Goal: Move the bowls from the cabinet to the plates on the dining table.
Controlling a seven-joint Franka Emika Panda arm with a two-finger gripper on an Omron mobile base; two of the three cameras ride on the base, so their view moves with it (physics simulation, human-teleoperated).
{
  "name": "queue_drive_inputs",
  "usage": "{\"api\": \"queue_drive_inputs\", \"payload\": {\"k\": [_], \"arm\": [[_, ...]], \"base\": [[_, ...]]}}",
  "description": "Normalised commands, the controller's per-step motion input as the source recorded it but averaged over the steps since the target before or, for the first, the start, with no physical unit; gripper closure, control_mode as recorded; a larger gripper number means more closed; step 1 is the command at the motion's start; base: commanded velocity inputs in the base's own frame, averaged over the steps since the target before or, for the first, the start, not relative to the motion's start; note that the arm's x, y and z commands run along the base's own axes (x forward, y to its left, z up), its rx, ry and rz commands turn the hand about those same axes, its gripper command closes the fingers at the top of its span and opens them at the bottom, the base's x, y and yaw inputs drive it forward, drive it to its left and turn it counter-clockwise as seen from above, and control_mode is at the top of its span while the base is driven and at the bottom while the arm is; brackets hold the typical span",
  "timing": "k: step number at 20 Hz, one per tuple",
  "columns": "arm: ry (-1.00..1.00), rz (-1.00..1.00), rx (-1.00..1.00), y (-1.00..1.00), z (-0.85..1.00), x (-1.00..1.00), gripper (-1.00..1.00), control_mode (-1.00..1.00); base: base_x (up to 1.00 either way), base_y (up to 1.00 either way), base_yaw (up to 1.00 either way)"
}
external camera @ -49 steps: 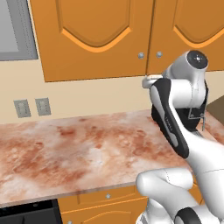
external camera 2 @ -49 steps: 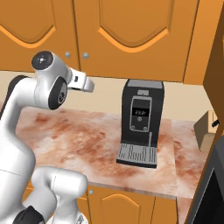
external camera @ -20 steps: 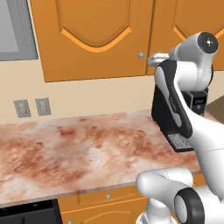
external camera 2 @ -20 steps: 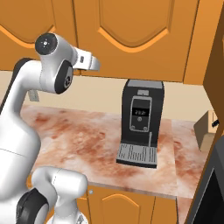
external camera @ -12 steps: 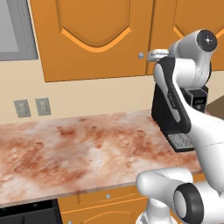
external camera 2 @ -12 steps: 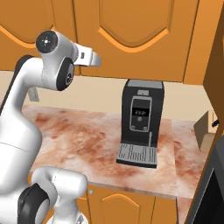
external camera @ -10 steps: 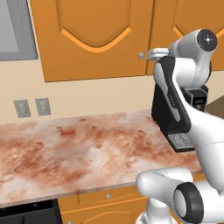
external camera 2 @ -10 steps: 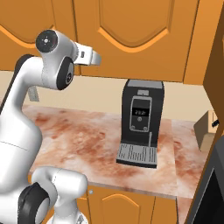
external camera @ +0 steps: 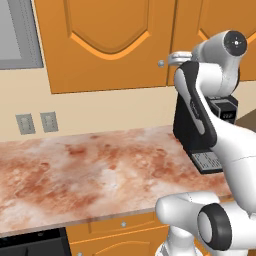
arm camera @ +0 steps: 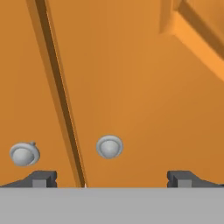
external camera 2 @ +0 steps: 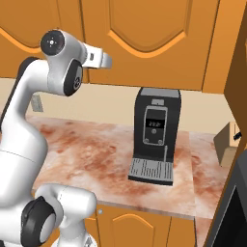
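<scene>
**Claw raised to the cabinet knobs**

Since the earliest frames the arm has lifted and reached forward, bringing the claw [arm camera: 111,177] from the level of the coffee machine up to the lower edge of the cabinet [external camera: 110,45] doors; over the last half second it has barely shifted.

From the hand camera, the claw is spread wide and grasps nothing. Its two dark fingertips [arm camera: 41,178] stand far apart, and the right-hand knob [arm camera: 109,146] sits between them, just above. A second knob [arm camera: 24,154] lies to the left, across the dark seam where the two doors meet. Both doors are shut, so the bowls cannot be seen.

In the left base view the claw [external camera: 175,58] points at the small silver knob [external camera: 161,63] at the door's lower corner, just beside it; whether it touches cannot be told. In the right base view the claw [external camera 2: 103,60] is held in front of the arched door panel.

Below, the coffee machine [external camera 2: 154,135] stands on the reddish marbled tabletop [external camera: 90,175], with two wall outlets [external camera: 35,122] on the beige wall behind.
</scene>
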Motion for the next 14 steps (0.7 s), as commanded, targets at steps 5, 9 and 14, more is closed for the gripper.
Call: {"api": "queue_drive_inputs", "payload": {"k": [5,9,14], "arm": [[0.00,0.00,0.00,0.00,0.03,0.16,-1.00,-1.00],[0.00,0.00,0.00,0.00,0.00,0.15,-1.00,-1.00],[0.00,0.00,0.00,0.00,0.00,0.13,-1.00,-1.00]], "base": [[0.00,0.00,0.00],[0.00,0.00,0.00],[0.00,0.00,0.00]]}}
